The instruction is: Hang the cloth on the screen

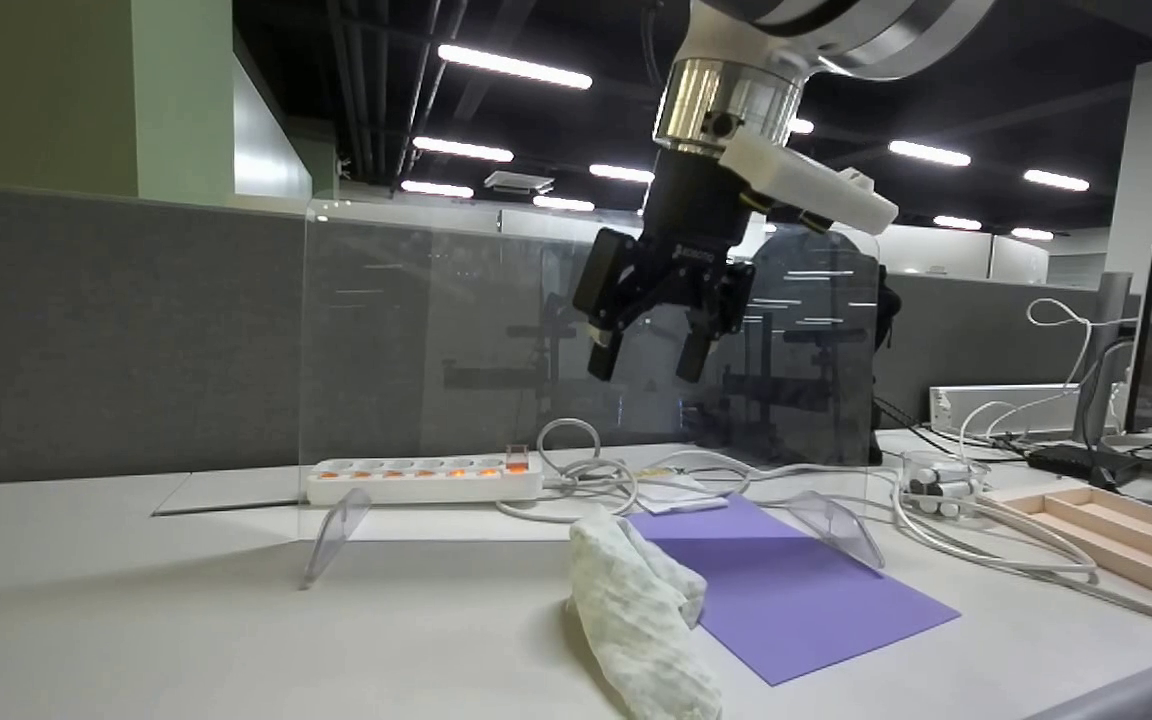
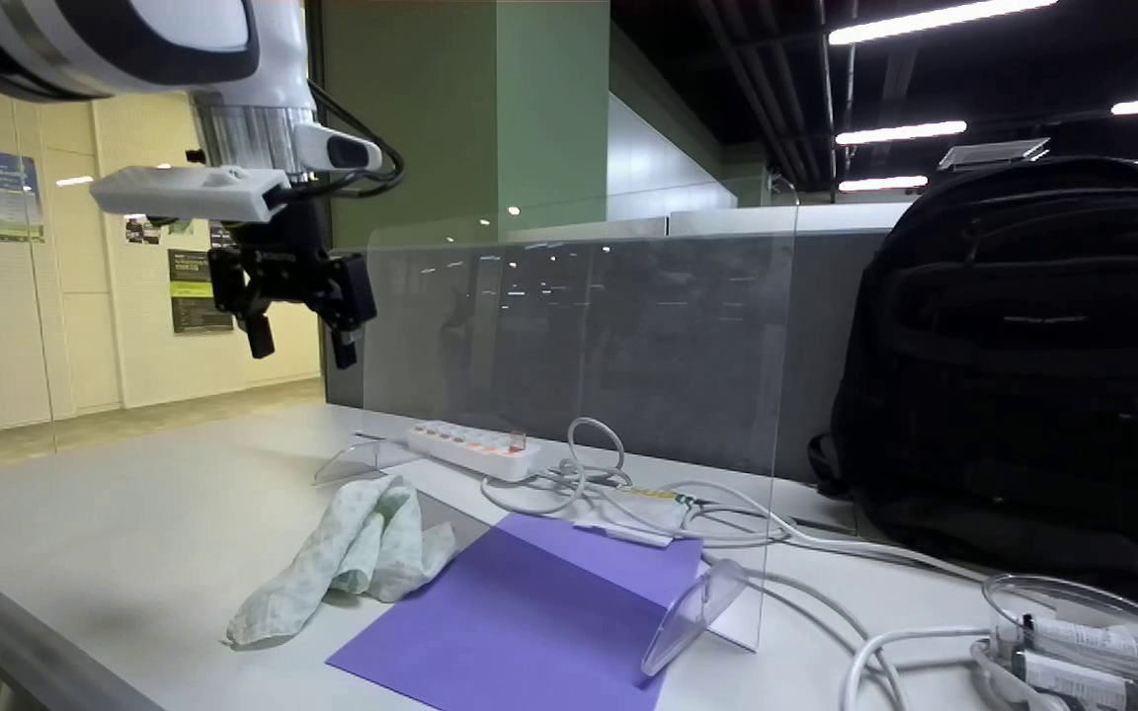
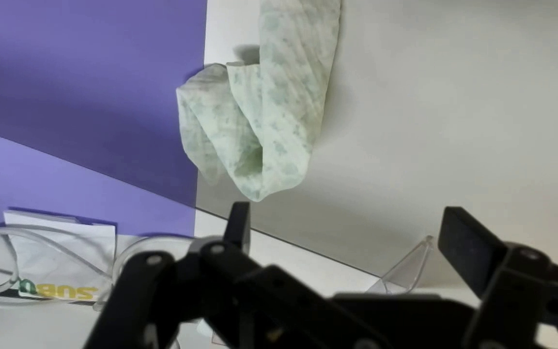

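The cloth (image 1: 631, 615) is pale green with a faint pattern. It lies crumpled and folded on the table, partly against the purple sheet. It also shows in an exterior view (image 2: 332, 563) and in the wrist view (image 3: 288, 106). The screen (image 1: 416, 350) is a clear upright panel on two clear feet behind the cloth; it also shows in an exterior view (image 2: 579, 336). My gripper (image 1: 648, 366) hangs well above the table with its fingers pointing down, apart from the cloth. In the wrist view the gripper (image 3: 349, 220) is open and holds nothing. The cloth lies ahead of the left fingertip there.
A purple sheet (image 1: 796, 600) lies under the screen. A white power strip (image 1: 416, 482) and loose white cables (image 1: 596, 480) lie behind the panel. A clear foot (image 2: 692, 617) sticks out at the panel's end. A black backpack (image 2: 1023, 395) and a pink tray (image 1: 1126, 540) stand farther off.
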